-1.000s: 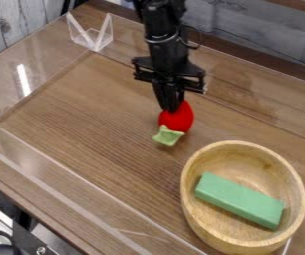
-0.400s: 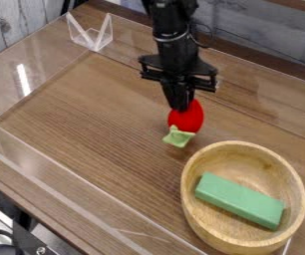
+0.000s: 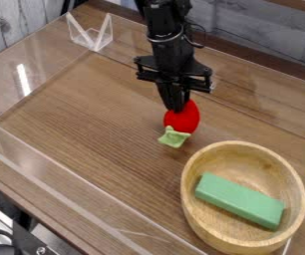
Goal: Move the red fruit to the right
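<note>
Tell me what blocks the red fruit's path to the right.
Nothing visible: right of the red fruit lies bare table. The wooden bowl holding the green block sits nearer the camera, off that line.

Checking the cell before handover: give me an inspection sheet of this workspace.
Surface: wooden table, brown grain.
Job's things: red fruit near the table's middle, its green cap toward the camera, outside the bowl.
Clutter: wooden bowl at front right, holding a flat green block.
Grippers: gripper pointing down, shut on the red fruit's top.
Cables: a black one along the arm by the wrist, another at the bottom left corner.
Surroundings: clear walls around the table; small clear stand at back left.
</note>
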Controlling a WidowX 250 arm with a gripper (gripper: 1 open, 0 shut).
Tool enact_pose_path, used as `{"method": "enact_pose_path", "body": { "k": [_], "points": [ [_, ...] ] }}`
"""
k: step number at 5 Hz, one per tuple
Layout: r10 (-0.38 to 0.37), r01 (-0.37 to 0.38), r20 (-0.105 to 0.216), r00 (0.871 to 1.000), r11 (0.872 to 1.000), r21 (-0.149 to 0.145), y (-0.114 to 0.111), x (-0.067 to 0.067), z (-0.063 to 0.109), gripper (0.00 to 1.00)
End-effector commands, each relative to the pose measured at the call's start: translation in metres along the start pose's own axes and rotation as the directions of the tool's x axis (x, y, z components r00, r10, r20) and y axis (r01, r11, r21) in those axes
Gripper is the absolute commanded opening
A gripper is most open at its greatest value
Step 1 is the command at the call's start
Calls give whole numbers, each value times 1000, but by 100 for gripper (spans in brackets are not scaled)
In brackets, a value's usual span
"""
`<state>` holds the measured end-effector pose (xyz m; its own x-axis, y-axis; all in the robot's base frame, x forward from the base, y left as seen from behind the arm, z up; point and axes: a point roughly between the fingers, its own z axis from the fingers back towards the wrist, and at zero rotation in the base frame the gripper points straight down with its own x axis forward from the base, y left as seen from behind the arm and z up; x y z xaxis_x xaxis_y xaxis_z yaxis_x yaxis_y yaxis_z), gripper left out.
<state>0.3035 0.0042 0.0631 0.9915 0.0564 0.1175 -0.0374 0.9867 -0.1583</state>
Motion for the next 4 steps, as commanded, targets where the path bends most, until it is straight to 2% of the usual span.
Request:
{"method": "enact_pose_path", "body": {
  "k": [1, 2, 3, 4],
  "points": [
    [-103, 104, 67, 992, 995, -1, -18, 24, 17, 0],
    [-206, 207, 34, 978, 978, -4, -36, 29, 3, 0],
    [-239, 239, 11, 971, 971, -5, -43, 30, -12, 0],
    [-260, 260, -6, 965, 965, -10, -47, 33, -21, 100]
  ]
}}
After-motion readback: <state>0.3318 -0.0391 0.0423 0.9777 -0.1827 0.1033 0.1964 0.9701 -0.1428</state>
